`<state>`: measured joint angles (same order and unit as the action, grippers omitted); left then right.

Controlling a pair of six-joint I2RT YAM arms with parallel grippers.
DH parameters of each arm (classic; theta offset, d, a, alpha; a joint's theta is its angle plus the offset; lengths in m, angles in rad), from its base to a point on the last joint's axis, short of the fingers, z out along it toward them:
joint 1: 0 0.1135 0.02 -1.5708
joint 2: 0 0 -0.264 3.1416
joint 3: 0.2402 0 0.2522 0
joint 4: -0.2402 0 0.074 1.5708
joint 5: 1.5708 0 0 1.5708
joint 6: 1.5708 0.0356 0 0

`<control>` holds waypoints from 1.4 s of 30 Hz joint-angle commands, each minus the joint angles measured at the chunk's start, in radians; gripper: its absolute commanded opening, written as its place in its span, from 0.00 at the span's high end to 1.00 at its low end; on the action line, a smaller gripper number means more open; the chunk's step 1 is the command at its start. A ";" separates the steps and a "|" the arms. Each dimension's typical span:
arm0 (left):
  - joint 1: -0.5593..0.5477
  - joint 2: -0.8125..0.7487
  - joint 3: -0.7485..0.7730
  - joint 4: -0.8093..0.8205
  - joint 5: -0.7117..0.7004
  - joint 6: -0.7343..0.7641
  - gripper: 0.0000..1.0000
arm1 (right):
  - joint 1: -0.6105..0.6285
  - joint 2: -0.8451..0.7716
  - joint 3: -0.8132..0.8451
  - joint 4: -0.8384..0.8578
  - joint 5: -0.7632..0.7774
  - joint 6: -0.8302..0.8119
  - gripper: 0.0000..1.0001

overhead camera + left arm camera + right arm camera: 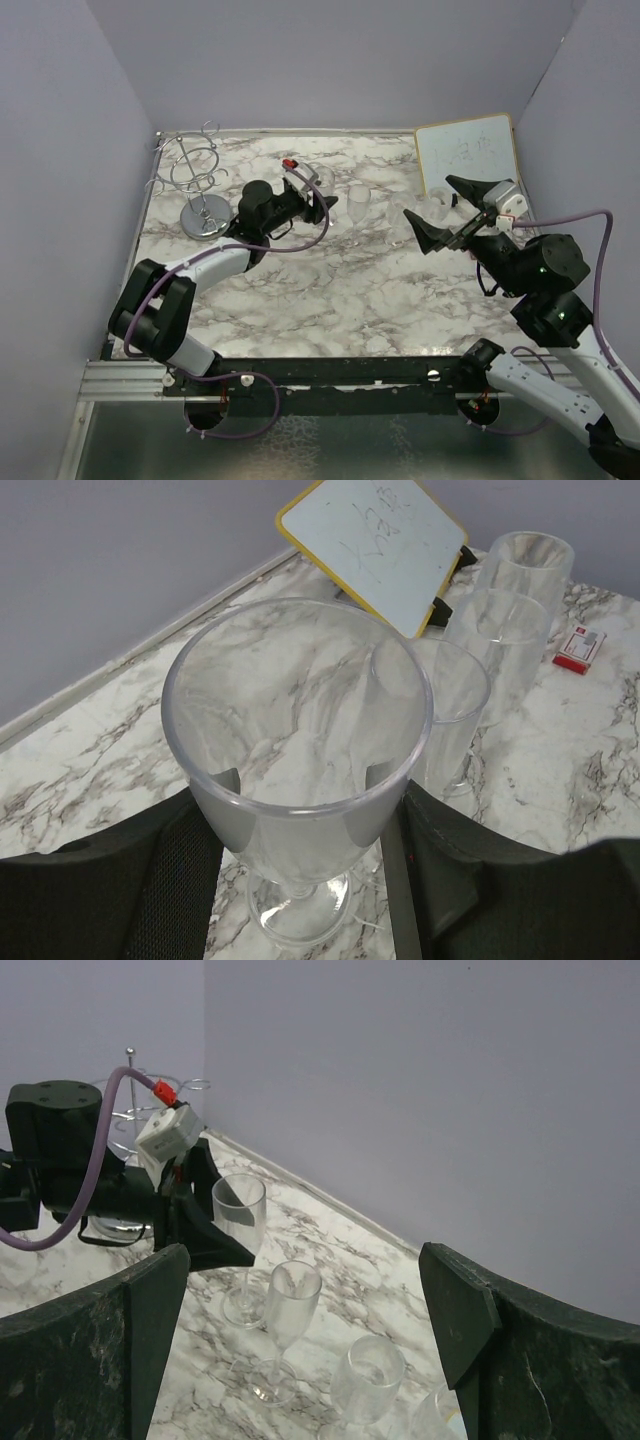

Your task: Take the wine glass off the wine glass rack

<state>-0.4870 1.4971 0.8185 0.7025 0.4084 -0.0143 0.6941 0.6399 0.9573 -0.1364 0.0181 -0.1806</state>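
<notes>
A clear wine glass [300, 730] stands upright with its foot at the marble table top, right of the rack; it also shows in the top view [323, 204] and the right wrist view [240, 1215]. My left gripper [305, 780] is shut on its bowl, one black finger on each side; it shows in the top view too [316, 205]. The chrome wine glass rack [200, 178] stands at the far left on its round base, with no glass on its loops; it is partly hidden behind the left arm in the right wrist view [135, 1090]. My right gripper [430, 198] is open and empty, raised at the right [305, 1260].
Other clear glasses stand just right of the held one: a flute [455, 710] [288, 1310] and a taller glass [520, 590]. A yellow-framed whiteboard [467, 155] leans at the back right. A small red box [580, 648] lies by the glasses. Grey walls close in on three sides.
</notes>
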 commanded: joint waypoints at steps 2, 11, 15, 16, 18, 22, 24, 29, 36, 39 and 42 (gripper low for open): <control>-0.020 0.015 -0.023 0.099 0.025 0.073 0.47 | 0.005 -0.006 0.016 -0.015 0.019 0.001 0.00; -0.022 0.032 -0.128 0.185 -0.045 0.019 0.47 | 0.005 -0.018 0.013 -0.022 0.023 0.007 0.00; -0.022 0.041 -0.155 0.202 -0.064 -0.007 0.48 | 0.005 -0.027 -0.005 -0.014 0.023 0.008 0.00; -0.024 0.044 -0.158 0.203 -0.062 -0.014 0.48 | 0.005 -0.029 -0.009 -0.011 0.023 0.009 0.00; -0.031 0.046 -0.165 0.206 -0.072 -0.010 0.48 | 0.005 -0.029 -0.015 -0.011 0.018 0.012 0.00; -0.037 0.058 -0.165 0.209 -0.078 0.000 0.48 | 0.005 -0.028 -0.018 -0.011 0.011 0.015 0.00; -0.039 0.067 -0.163 0.210 -0.075 0.001 0.47 | 0.005 -0.028 -0.017 -0.011 0.011 0.011 0.00; -0.039 0.095 -0.155 0.219 -0.093 -0.014 0.42 | 0.005 -0.018 -0.015 0.000 0.006 0.014 0.00; -0.040 0.103 -0.151 0.212 -0.118 -0.039 0.28 | 0.005 -0.009 -0.016 -0.001 -0.006 0.028 0.00; -0.040 0.077 -0.154 0.183 -0.186 -0.046 0.13 | 0.005 -0.014 -0.014 0.005 -0.011 0.032 0.00; -0.040 0.051 -0.156 0.150 -0.224 -0.030 0.08 | 0.005 -0.011 -0.014 0.014 -0.015 0.033 0.00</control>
<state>-0.5213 1.5936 0.6544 0.8795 0.2657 -0.0467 0.6941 0.6292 0.9443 -0.1417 0.0162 -0.1612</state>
